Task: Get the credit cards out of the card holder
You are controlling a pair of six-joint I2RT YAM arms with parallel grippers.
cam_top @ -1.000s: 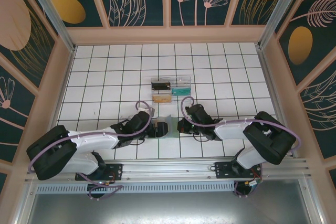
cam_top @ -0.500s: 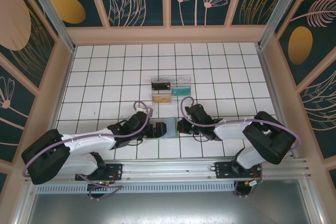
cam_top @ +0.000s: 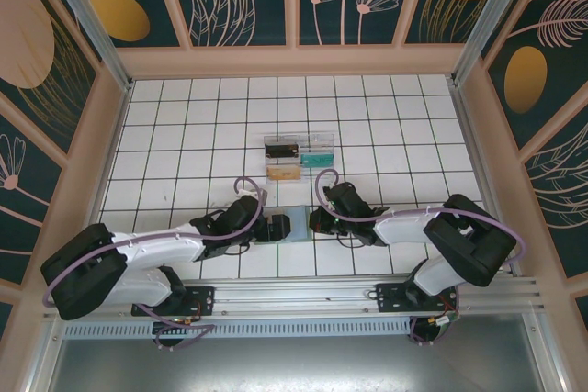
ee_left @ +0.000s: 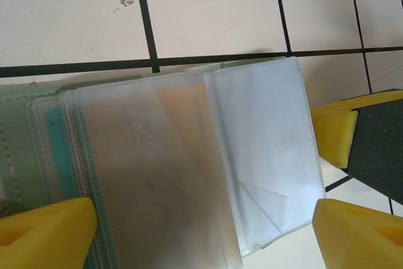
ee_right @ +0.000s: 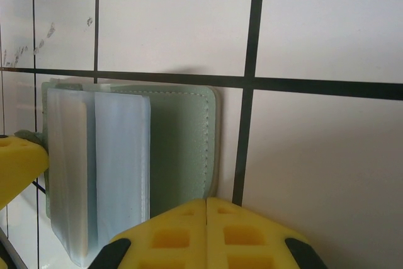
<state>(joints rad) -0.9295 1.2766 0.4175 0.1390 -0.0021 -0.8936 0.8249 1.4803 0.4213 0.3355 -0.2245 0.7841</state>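
Note:
The grey-green card holder [cam_top: 297, 224] lies open on the tiles between both grippers. In the left wrist view its clear sleeves [ee_left: 189, 168] fan out over the green cover [ee_left: 12, 155]. A teal strip [ee_left: 55, 137], perhaps a credit card, shows at their left edge. My left gripper [ee_left: 201, 237] is open, its yellow fingertips [ee_left: 44, 231] straddling the sleeves. My right gripper [ee_right: 206, 234] is shut, its tips at the near edge of the holder's green panel [ee_right: 182, 143]. From above, the left gripper [cam_top: 276, 227] and the right gripper [cam_top: 317, 220] flank the holder.
A clear compartmented tray [cam_top: 299, 158] stands two tiles behind the holder, with a dark, a tan and a teal flat item inside. The right gripper's yellow and black finger [ee_left: 362, 137] sits just right of the sleeves. Wooden walls surround the tiled table.
The holder stayed open, with a pale blue-grey panel showing on its right. The left arm shifted slightly; the right arm stayed put.

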